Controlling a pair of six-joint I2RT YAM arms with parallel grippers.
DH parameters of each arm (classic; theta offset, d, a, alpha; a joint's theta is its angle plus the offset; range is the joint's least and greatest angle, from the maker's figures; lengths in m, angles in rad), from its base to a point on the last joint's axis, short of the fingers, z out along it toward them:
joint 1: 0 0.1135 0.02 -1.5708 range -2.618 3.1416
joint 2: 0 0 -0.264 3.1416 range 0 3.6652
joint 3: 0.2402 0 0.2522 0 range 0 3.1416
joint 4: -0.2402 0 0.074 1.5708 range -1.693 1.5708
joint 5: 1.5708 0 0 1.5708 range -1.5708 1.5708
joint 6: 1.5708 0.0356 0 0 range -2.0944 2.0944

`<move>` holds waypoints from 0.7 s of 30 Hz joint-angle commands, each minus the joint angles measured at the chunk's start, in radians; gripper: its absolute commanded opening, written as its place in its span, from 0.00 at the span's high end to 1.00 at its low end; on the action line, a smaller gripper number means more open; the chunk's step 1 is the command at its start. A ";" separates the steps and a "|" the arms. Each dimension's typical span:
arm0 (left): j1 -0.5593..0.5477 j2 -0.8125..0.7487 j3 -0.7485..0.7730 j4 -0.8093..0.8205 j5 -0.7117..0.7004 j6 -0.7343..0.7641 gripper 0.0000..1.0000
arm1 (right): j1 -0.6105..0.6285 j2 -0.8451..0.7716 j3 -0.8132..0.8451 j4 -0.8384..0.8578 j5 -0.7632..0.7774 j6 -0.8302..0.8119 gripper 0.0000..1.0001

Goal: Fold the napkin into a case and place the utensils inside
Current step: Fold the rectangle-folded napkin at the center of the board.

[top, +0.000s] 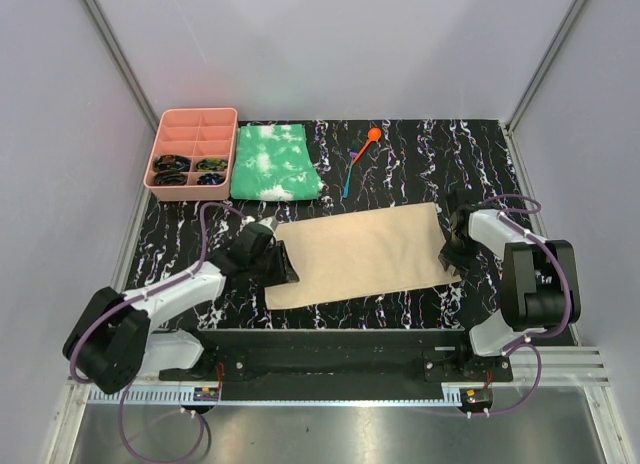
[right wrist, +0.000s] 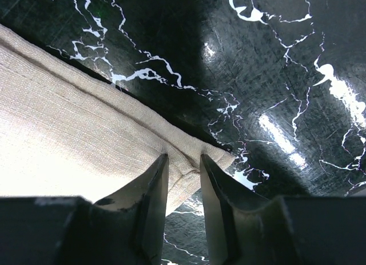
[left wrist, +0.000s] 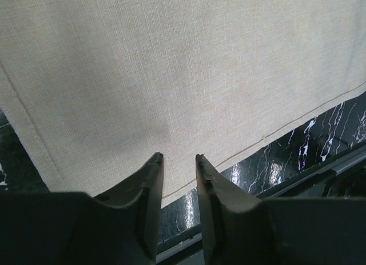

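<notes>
A black, white-veined tabletop carried the tan napkin, spread flat. The left gripper sat at the napkin's left edge, jaws narrowly parted over flat cloth and pinching nothing. The right gripper straddled the napkin's puckered right corner; whether it gripped, I could not tell. Both seemed placed to start a fold. The orange spoon and blue utensil lay beyond the napkin's far edge.

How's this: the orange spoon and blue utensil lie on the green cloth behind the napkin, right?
No: the orange spoon and blue utensil lie on the marbled table beside the green cloth, behind the napkin; see the top view.
</notes>
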 commanded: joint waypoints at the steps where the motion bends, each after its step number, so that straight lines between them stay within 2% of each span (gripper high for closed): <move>1: 0.002 -0.079 0.028 -0.112 -0.078 -0.014 0.62 | -0.004 -0.006 -0.019 0.018 -0.031 0.011 0.64; 2: 0.002 -0.102 0.034 -0.156 -0.090 -0.018 0.56 | -0.004 -0.010 -0.023 0.020 -0.035 0.014 0.64; 4: 0.004 -0.125 0.036 -0.187 -0.124 -0.028 0.53 | -0.004 -0.012 -0.026 0.026 -0.040 0.017 0.67; 6: 0.002 -0.154 0.031 -0.227 -0.148 -0.035 0.51 | -0.004 -0.012 -0.028 0.026 -0.045 0.020 0.78; 7: 0.004 -0.162 0.028 -0.245 -0.148 -0.043 0.51 | -0.002 -0.013 -0.028 0.023 -0.043 0.018 0.83; 12: 0.004 -0.197 0.007 -0.302 -0.168 -0.066 0.51 | -0.004 -0.047 -0.029 0.018 -0.043 0.012 0.84; 18: 0.004 -0.200 -0.009 -0.337 -0.199 -0.075 0.52 | -0.002 -0.084 -0.020 0.007 -0.072 0.008 0.99; 21: 0.004 -0.180 0.002 -0.333 -0.182 -0.068 0.52 | -0.004 -0.105 -0.008 -0.009 -0.074 0.008 1.00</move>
